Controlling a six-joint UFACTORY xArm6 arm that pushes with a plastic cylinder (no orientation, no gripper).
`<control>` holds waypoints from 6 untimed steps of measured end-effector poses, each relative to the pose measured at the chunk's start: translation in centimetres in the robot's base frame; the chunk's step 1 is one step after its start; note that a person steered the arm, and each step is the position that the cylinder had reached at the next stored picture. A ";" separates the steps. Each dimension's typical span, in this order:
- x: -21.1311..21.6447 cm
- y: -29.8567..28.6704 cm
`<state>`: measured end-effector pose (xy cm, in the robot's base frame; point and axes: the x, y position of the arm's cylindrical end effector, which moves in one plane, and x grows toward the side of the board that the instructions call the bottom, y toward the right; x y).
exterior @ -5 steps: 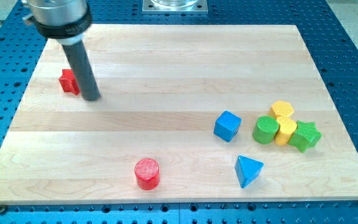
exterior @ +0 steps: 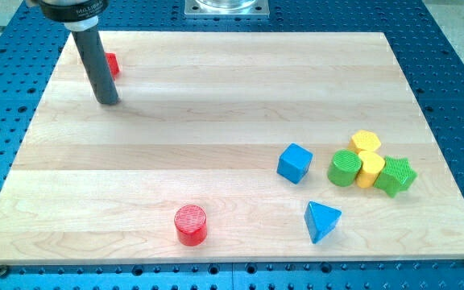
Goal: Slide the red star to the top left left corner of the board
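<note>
Item: red star (exterior: pixel 113 64), near the counter's (exterior: pixel 216 97) top-left corner, partly hidden behind the rod. My tip (exterior: pixel 108 102) just below it, contact unclear. No hand fitted, nothing grasped. Step: final push. Next, by judgement: short nudge toward the corner.
</note>
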<state>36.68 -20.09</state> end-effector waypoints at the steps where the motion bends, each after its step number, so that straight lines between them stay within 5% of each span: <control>1: -1.0 -2.9; 6: -13.4 5.4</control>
